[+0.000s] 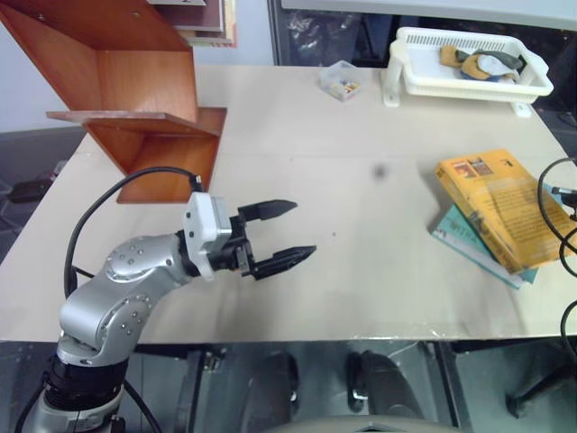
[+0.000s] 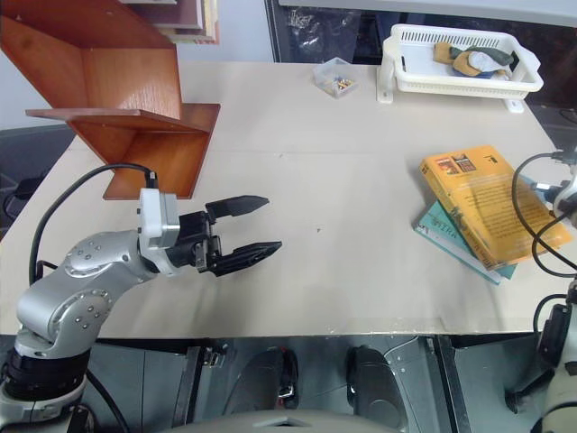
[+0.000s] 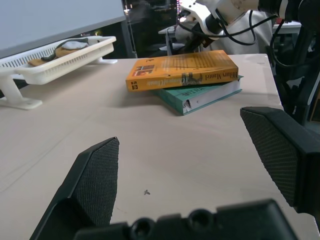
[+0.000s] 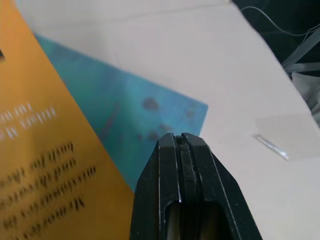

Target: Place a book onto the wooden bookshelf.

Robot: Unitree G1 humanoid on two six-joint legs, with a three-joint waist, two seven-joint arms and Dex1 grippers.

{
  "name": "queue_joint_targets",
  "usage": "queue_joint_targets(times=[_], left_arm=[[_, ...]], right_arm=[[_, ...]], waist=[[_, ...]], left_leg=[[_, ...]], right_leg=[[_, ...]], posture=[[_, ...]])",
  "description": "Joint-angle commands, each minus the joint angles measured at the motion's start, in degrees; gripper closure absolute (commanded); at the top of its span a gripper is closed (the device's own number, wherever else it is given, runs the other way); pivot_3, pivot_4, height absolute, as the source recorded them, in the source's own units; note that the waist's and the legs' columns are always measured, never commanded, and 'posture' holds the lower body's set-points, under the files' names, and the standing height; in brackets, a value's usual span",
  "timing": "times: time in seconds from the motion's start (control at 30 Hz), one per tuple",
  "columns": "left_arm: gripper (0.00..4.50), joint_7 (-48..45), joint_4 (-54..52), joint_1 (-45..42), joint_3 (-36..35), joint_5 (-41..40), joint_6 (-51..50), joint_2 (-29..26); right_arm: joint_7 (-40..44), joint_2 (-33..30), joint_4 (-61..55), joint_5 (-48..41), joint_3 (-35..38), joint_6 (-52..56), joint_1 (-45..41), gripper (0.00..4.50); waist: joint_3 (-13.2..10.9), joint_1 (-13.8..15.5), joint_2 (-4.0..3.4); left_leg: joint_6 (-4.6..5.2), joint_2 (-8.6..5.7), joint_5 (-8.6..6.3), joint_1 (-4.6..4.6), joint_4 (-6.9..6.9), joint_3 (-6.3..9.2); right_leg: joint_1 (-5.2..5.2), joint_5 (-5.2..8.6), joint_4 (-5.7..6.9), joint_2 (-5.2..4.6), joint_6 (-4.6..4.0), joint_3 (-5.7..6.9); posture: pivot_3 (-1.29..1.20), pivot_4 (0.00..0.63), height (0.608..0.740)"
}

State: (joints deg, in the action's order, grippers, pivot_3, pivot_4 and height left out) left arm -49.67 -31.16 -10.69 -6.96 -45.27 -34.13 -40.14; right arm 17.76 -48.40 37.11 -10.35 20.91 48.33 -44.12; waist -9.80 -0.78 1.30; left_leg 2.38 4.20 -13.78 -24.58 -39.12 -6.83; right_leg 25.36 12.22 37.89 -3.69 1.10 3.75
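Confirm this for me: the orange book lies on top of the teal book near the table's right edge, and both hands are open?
Not quite. The right hand is shut, its fingers pressed together over the books in the right wrist view. The left hand is open. The orange book does lie on the teal book near the right edge of the table.

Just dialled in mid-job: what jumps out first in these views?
The orange-yellow book lies on a teal book at the table's right edge. The left tool hovers open over the bare middle, and the wooden bookshelf stands at far left.
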Motion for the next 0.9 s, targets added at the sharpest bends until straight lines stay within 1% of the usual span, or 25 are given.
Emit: queue_joint_targets(times=[0.03,0.1,0.17,0.33,0.53,0.63,0.77,0.9], left_arm=[[0.00,0.6,-3.3,0.3,-1.8,-1.5,0.3,-0.5],[0.00,0.8,-3.3,0.4,-2.2,-1.5,0.2,-0.6],[0.00,0.9,-3.3,0.4,-2.3,-1.6,0.1,-0.6],[0.00,1.1,-3.5,0.6,-2.6,-2.0,-0.2,-0.7],[0.00,1.2,-3.3,0.2,-2.1,-2.2,-0.4,-0.7],[0.00,0.9,-2.7,-0.5,-2.1,-2.3,-0.4,-0.8],[0.00,1.0,-2.9,-0.5,-1.8,-2.3,-0.5,-0.7],[0.00,1.2,-3.0,-0.4,-1.9,-2.3,-0.5,-0.7]], right_arm=[[2.6,-0.9,-4.7,-1.3,-1.2,3.1,-1.2,4.45],[3.3,-0.8,-8.2,-2.1,-1.4,6.3,-0.2,4.45],[4.5,-1.3,-12.0,-1.4,-3.7,6.8,2.2,4.45],[4.6,0.3,-23.3,-4.3,-2.4,14.8,7.4,4.45],[5.1,1.7,-29.2,-5.5,-4.7,20.1,13.3,4.45],[4.8,3.7,-32.3,-6.2,-5.6,22.3,14.3,4.45],[3.6,7.4,-35.0,-6.7,-5.0,24.4,14.5,4.45],[2.0,11.8,-38.6,-7.2,-3.9,27.0,14.6,4.45]], waist=[[0.0,0.0,0.00],[0.0,0.0,0.00],[0.0,0.2,0.00],[0.0,0.2,0.00],[0.0,0.2,0.07],[0.2,0.2,0.29],[0.4,-0.3,0.58],[0.5,-0.3,0.78]], left_leg=[[0.01,0.00,-0.01,0.01,0.00,0.00],[0.02,0.00,-0.01,0.00,0.00,0.01],[0.01,0.00,-0.01,-0.02,0.01,0.04],[0.01,0.00,-0.01,-0.04,0.00,0.05],[0.03,0.01,-0.02,0.02,0.00,0.08],[0.04,0.02,-0.03,0.15,0.00,0.12],[0.04,0.06,-0.04,0.38,0.01,0.07],[0.03,0.11,-0.06,0.77,0.07,0.05]], right_leg=[[0.00,0.00,0.00,0.00,0.00,0.00],[0.00,0.00,0.00,0.00,0.00,0.00],[0.00,0.00,0.00,0.00,-0.01,0.02],[-0.01,0.00,-0.02,-0.03,0.01,0.04],[-0.05,0.03,0.00,-0.01,0.05,0.06],[-0.19,0.11,-0.02,-0.01,0.17,0.10],[-0.34,0.13,-0.02,0.01,0.17,0.06],[-0.67,0.27,-0.03,0.03,-0.06,0.04]], posture=[[0.00,0.150,0.740],[0.00,0.150,0.740],[0.00,0.150,0.740],[0.00,0.150,0.740],[0.00,0.150,0.740],[0.00,0.150,0.740],[0.00,0.150,0.740],[0.00,0.150,0.740]])
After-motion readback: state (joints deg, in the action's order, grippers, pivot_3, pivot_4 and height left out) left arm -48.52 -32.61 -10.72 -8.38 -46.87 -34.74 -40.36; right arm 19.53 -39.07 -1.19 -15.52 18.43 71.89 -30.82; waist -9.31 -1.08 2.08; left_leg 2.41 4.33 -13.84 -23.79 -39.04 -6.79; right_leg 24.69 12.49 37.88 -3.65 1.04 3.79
